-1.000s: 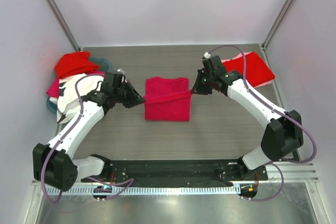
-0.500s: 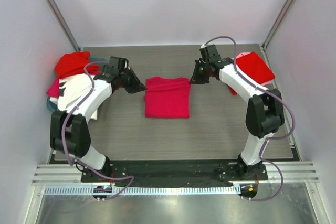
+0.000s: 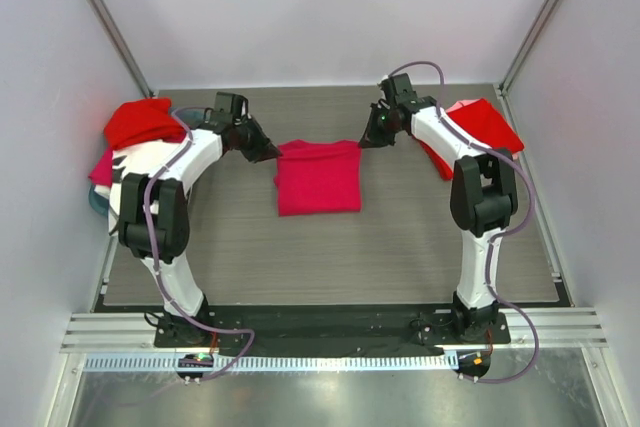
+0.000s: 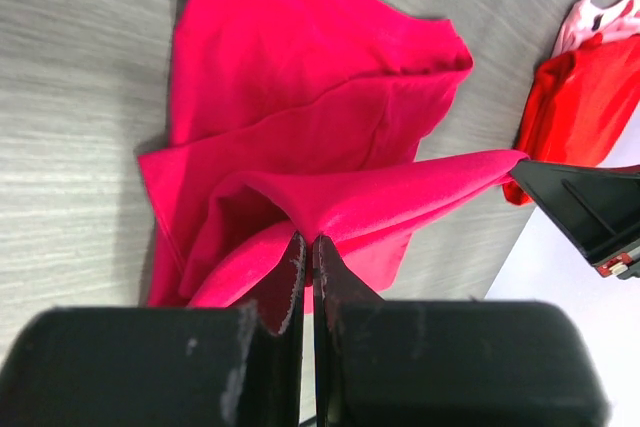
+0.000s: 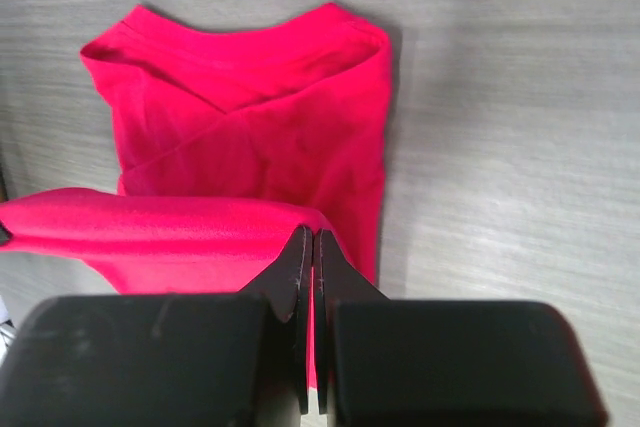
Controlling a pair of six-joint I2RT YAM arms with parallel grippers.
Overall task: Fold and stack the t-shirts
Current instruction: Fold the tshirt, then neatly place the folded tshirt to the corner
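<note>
Crimson t-shirt (image 3: 318,179) lies folded on the tabletop (image 3: 330,257), midway along and nearer the far edge. I have my left gripper (image 3: 271,154) and right gripper (image 3: 366,141) pinched tight on its far corners, a fold stretched between them. Red t-shirts (image 3: 490,125) sit in the far right corner.

The white-and-black left arm (image 3: 190,157) stretches far forward and bends inward, its black two-finger left gripper (image 4: 305,245) pinched tight on a fold of the crimson-pink cloth t-shirt (image 4: 300,97) at its fingertips. The matching right arm (image 3: 440,132) mirrors it, with the right gripper (image 5: 308,239) likewise clamped on cloth, its tips facing its partner.
</note>
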